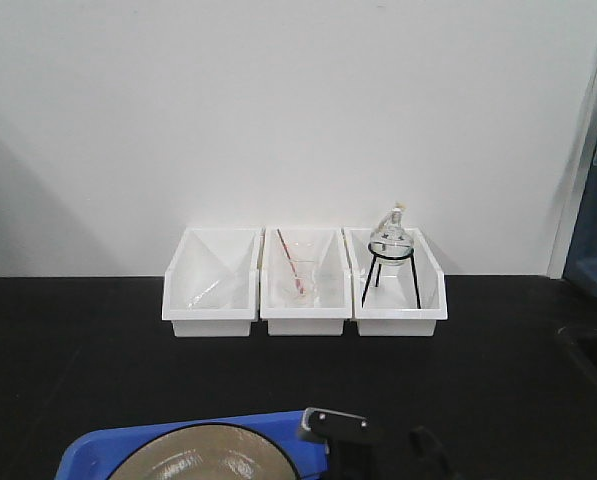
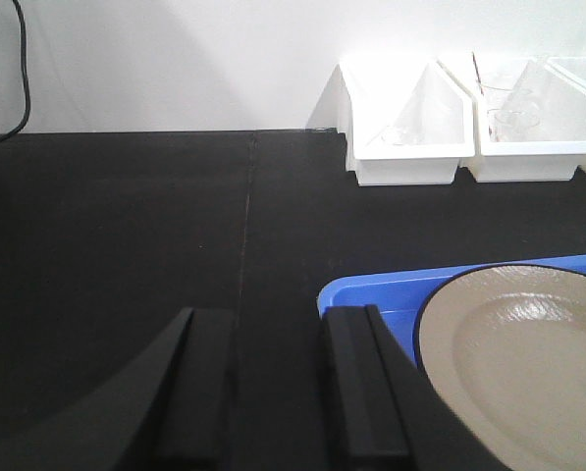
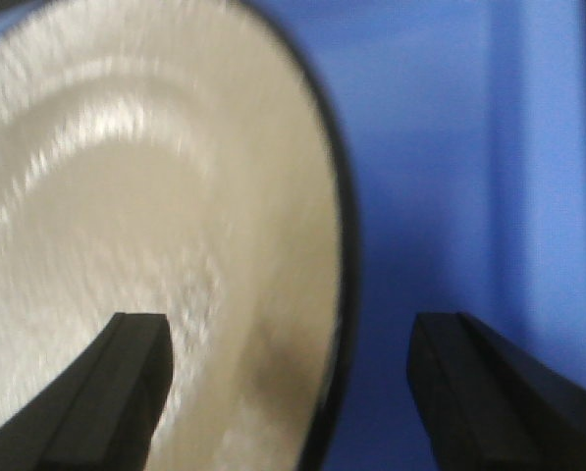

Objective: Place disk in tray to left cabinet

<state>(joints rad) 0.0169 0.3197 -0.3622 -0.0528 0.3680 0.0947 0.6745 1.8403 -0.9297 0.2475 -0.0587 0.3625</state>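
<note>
Facing front, three white bins point(image 1: 303, 322) stand in a row on the black surface point(image 1: 68, 370), the rightmost holding a round flask point(image 1: 390, 236); at the bottom edge the blue tray point(image 1: 98, 445) carries the disk point(image 1: 193, 465); no cabinet shows. Left wrist view: the left jaws are spread with only bare surface between them, one just beside the tray's corner; the disk lies inside the tray at lower right. Right wrist view, blurred: the right jaws are spread wide, straddling the disk's black rim, one over tan, one over blue. By my judgement the disk is seated and withdrawing the right jaws is the step in hand; next, they must come clear of the disk's rim without nudging it, since the glossy disk may slide.
</note>
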